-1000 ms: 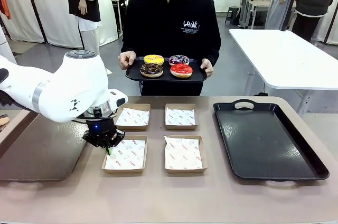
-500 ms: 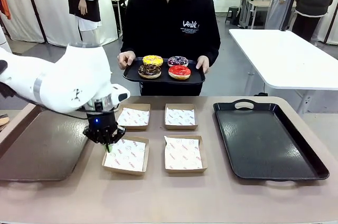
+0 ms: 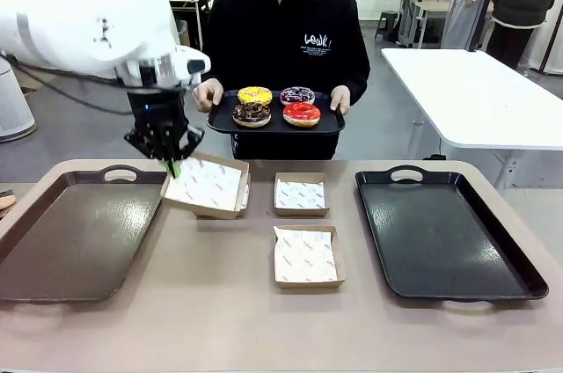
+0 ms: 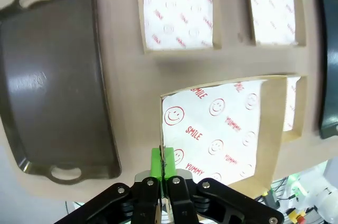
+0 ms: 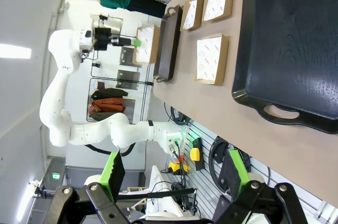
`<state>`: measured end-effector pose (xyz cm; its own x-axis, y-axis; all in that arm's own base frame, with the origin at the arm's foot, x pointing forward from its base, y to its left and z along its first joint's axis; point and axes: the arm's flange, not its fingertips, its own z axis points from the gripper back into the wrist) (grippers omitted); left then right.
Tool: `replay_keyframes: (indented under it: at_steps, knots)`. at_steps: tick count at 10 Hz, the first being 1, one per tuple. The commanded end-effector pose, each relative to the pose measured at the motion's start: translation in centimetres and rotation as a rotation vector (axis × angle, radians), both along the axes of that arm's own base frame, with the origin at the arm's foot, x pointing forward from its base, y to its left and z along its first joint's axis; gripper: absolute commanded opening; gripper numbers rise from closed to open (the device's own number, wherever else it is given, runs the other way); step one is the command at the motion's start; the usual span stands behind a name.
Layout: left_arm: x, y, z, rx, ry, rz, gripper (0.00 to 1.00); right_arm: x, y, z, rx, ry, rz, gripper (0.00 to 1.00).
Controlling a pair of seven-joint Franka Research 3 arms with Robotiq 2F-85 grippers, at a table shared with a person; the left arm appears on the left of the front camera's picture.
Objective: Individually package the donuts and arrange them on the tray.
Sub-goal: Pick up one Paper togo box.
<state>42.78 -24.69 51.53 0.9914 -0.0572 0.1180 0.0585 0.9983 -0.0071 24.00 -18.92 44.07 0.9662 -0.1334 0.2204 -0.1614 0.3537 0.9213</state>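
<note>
Where the table (image 3: 264,329) spreads before us, we log a brown tray (image 3: 70,241) left, a black tray (image 3: 440,232) right. Beyond its far edge the person (image 3: 281,39) holds a smaller tray (image 3: 274,127) carrying the four donuts (image 3: 302,113). A paper-lined box (image 3: 207,185) hangs tilted above the table, edge pinched in the left gripper (image 3: 173,165). On the right gripper (image 5: 175,174), jaws spread wide.

A tan counter (image 3: 237,320) stood near; beyond it lay grey floor (image 3: 387,131), with a white table (image 3: 475,91) far right.
</note>
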Motion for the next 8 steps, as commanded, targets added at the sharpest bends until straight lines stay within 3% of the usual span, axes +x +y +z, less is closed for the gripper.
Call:
replay_keyframes:
  at_steps: [1,4,5,6,8]
  knots:
    - [3.8,-0.5,0.8,-0.012,-0.008,-0.056,0.0,0.1,0.0,0.0,0.014,-0.021,-0.002,1.0]
    - [7.5,-0.8,1.3,-0.012,-0.012,-0.088,0.0,0.1,0.0,0.0,0.014,-0.021,-0.002,1.0]
    - [7.2,-0.8,0.8,-0.012,-0.001,-0.121,0.0,0.1,0.0,0.0,0.014,-0.021,-0.002,1.0]
    - [6.8,-0.7,1.0,-0.041,-0.012,-0.065,0.0,0.1,0.0,0.0,0.014,-0.021,-0.002,1.0]
    - [6.8,-0.7,1.0,-0.041,-0.012,-0.065,0.0,0.1,0.0,0.0,0.014,-0.021,-0.002,1.0]
